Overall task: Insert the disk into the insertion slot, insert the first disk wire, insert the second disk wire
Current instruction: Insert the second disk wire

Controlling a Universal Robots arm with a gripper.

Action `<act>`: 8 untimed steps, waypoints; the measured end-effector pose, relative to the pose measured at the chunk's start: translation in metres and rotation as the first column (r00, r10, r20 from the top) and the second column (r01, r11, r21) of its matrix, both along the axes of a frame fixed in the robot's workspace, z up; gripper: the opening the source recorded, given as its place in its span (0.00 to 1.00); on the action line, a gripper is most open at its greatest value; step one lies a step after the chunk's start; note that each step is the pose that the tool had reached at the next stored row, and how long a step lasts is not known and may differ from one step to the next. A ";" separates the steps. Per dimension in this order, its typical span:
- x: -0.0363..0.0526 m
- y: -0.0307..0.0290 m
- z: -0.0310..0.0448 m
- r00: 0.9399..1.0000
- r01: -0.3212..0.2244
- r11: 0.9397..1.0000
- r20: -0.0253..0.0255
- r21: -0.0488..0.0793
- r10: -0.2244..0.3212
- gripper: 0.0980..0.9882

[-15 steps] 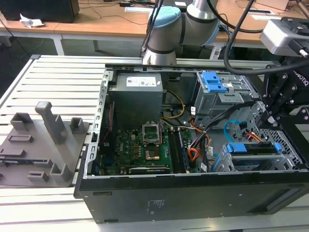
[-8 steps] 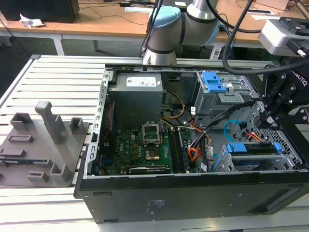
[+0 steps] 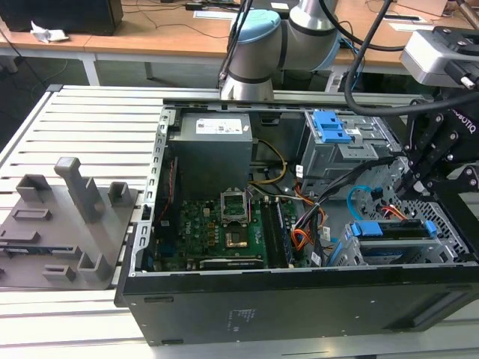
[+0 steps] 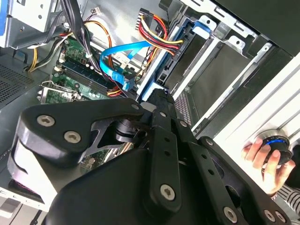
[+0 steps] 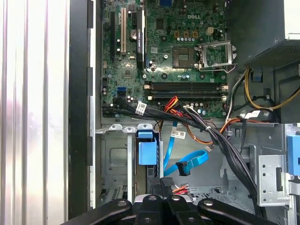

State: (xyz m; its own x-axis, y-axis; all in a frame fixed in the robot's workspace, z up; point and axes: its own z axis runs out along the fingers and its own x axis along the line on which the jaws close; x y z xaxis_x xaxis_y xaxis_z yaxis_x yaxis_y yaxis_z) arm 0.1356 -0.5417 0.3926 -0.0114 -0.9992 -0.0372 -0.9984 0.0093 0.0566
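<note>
The PC case (image 3: 299, 299) is lying open on the slatted table (image 3: 75, 112), with the arm (image 3: 277, 45) reaching over it from behind. The gripper (image 3: 410, 187) is hanging low inside the case at the exterior view's right, just above the back edge of the slot (image 3: 397, 250). In both wrist views the fingers (image 4: 161, 105) are pressed close together near a small dark plug (image 5: 166, 182) with red and black leads at the disk's end; the gap between them is narrow, and the plug is not in it.

The disk (image 3: 389, 228) is sitting inside the slot, its blue carrier showing along the edge. In the second wrist view the carrier's blue rail (image 4: 176, 54) is lying against the grey cage wall.

The blue wire (image 5: 187, 161) is looping free beside the gripper, its dark plug end dangling just short of the disk and touching nothing that can be made out. In the exterior view the same wire (image 3: 359, 196) is arching between the tall bay (image 3: 337, 149) and the slot.

A person's hand (image 4: 262, 157) is resting on a round knob outside the case in the second wrist view.
</note>
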 end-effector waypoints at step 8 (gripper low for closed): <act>-0.0002 0.0000 -0.0006 0.996 -0.092 0.996 0.000 0.000 0.092 0.30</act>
